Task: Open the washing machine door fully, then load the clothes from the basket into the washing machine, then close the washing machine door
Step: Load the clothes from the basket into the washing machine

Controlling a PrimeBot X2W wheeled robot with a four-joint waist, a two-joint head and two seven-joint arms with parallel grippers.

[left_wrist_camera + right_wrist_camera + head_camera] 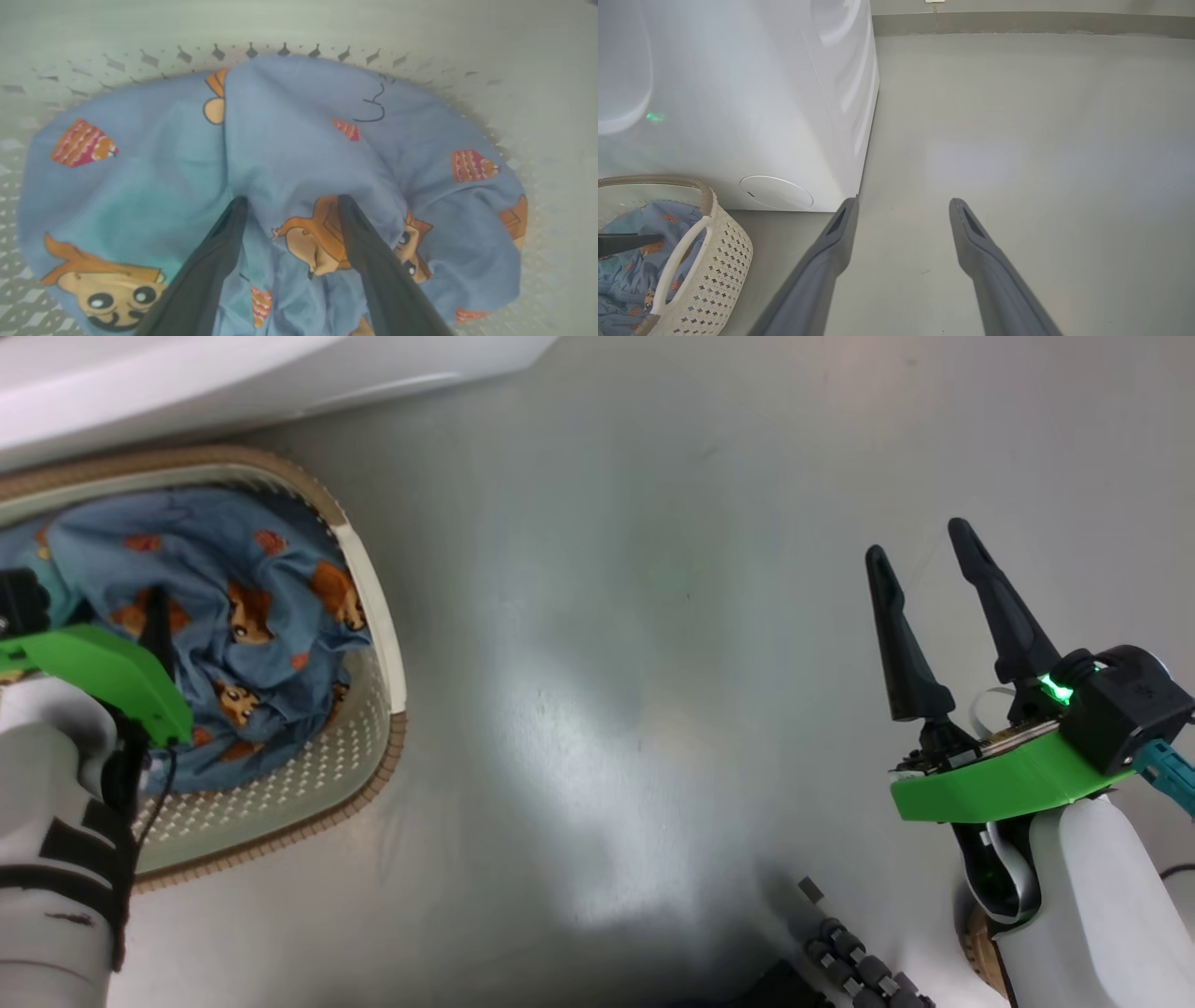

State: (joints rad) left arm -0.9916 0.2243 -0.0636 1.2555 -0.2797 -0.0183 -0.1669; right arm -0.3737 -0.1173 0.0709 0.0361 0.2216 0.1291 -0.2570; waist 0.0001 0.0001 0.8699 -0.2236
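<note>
Left gripper [292, 205] spread, tips sunk into clothes [289, 140], fold bulging between fingers, likely set to pinch. Clothes heaped in basket [373, 579], just beside washer [738, 93]. Right gripper [920, 546] spread, empty, over floor [653, 616], clear of work.

The right hand [918, 539] bears long dark tapered fingers [901, 644] — green wrist plate [990, 791], white forearm [1092, 905].

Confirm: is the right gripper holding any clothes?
No, the right gripper stands open above the bare floor, with nothing in it.
</note>
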